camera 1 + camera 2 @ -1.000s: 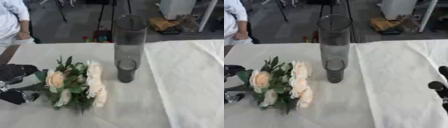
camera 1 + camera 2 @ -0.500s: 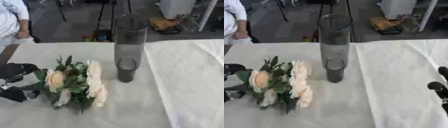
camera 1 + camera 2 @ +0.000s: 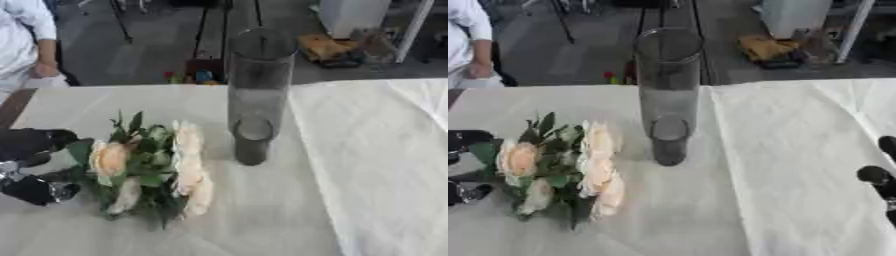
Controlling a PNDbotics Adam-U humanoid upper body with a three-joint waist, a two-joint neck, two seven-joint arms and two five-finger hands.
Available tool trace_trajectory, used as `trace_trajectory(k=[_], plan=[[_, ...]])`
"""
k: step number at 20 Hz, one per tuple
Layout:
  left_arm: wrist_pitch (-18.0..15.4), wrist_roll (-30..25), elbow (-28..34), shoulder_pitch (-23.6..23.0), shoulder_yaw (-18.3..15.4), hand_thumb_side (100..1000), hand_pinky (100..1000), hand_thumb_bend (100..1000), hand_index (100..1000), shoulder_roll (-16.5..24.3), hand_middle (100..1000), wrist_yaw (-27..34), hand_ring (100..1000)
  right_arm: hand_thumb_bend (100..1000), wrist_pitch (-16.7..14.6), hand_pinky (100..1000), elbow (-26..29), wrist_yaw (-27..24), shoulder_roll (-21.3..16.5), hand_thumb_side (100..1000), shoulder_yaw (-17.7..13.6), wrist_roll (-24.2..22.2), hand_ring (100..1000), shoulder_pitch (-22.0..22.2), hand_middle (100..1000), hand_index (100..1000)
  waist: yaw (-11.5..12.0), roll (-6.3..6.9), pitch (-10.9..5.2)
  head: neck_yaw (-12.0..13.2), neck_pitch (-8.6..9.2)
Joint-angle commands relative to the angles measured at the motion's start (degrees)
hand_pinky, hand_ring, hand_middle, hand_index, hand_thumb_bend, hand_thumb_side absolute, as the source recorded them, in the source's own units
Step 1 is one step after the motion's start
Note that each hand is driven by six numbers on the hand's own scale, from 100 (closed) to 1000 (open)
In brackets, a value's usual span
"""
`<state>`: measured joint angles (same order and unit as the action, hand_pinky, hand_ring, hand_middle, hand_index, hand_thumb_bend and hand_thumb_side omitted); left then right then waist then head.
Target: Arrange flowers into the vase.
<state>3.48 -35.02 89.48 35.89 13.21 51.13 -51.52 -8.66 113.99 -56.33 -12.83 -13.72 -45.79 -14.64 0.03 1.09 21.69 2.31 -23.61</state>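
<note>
A bouquet (image 3: 150,167) of peach and cream roses with green leaves lies on the white tablecloth at the left, blooms toward the middle. My black left hand (image 3: 31,166) is at the left edge. Its thumb and fingers curl above and below the stem end, which is mostly hidden inside the hand. A tall smoky glass cylinder vase (image 3: 255,95) stands upright in the middle of the table, just right of the blooms and apart from them. Only the fingertips of my right hand (image 3: 878,176) show, at the right edge of the right eye view, relaxed and holding nothing.
The white tablecloth (image 3: 367,150) is creased on the right side. The table's far edge runs behind the vase, with floor clutter and stands beyond it. A person in white (image 3: 24,40) sits past the far left corner, touching nothing.
</note>
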Motion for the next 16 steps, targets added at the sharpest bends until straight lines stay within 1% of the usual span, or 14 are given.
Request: trace_trajectory(k=[1, 3, 6, 7, 8, 10, 12, 16], plan=[[0.08, 2.31, 0.60, 0.70, -0.24, 474, 818, 338, 1000, 0.95, 966, -1.85, 930, 100, -0.05, 795, 0.60, 0.23, -0.37, 925, -0.15, -0.09, 921, -0.62, 614, 898, 0.05, 0.07, -0.97, 0.05, 0.56], [0.46, 4.01, 0.65, 0.44, -0.05, 468, 813, 331, 1000, 0.67, 958, -2.63, 924, 100, -0.02, 795, 0.60, 0.27, -0.35, 926, -0.13, -0.06, 921, -0.66, 614, 898, 0.05, 0.05, -0.95, 0.02, 0.58], [1.15, 6.38, -0.07, 0.13, 0.40, 480, 809, 268, 1000, 0.25, 953, -3.23, 922, 100, -0.02, 796, 0.60, 0.33, -0.29, 925, -0.12, -0.08, 922, -0.66, 613, 898, -0.02, 0.01, -0.91, 0.07, 0.72], [1.31, 6.95, -0.37, 0.16, 0.53, 481, 809, 259, 1000, 0.06, 952, -3.15, 921, 100, -0.02, 796, 0.60, 0.36, -0.27, 925, -0.11, -0.10, 922, -0.66, 613, 898, -0.03, -0.01, -0.89, 0.12, 0.76], [1.46, 7.42, -0.63, 0.24, 0.63, 485, 807, 225, 1000, -0.12, 949, -2.99, 920, 100, -0.01, 796, 0.60, 0.40, -0.24, 925, -0.10, -0.13, 923, -0.65, 613, 898, -0.04, -0.02, -0.88, 0.14, 0.78], [1.81, 8.16, -1.07, 0.48, 0.77, 482, 805, 193, 1000, -0.42, 945, -2.69, 918, 100, -0.01, 797, 0.60, 0.50, -0.17, 925, -0.07, -0.22, 923, -0.64, 613, 898, -0.06, -0.05, -0.85, 0.18, 0.85], [2.21, 8.65, -1.59, 0.70, 0.89, 488, 804, 181, 995, -0.76, 943, -2.40, 917, 100, -0.02, 797, 0.60, 0.55, -0.11, 924, -0.06, -0.28, 923, -0.65, 613, 898, -0.11, -0.09, -0.81, 0.22, 0.96], [2.31, 8.52, -2.54, 0.83, 1.30, 494, 804, 201, 984, -1.27, 930, -2.31, 914, 100, -0.07, 798, 0.60, 0.66, 0.02, 923, -0.06, -0.44, 925, -0.64, 612, 899, -0.20, -0.17, -0.69, 0.30, 1.00]])
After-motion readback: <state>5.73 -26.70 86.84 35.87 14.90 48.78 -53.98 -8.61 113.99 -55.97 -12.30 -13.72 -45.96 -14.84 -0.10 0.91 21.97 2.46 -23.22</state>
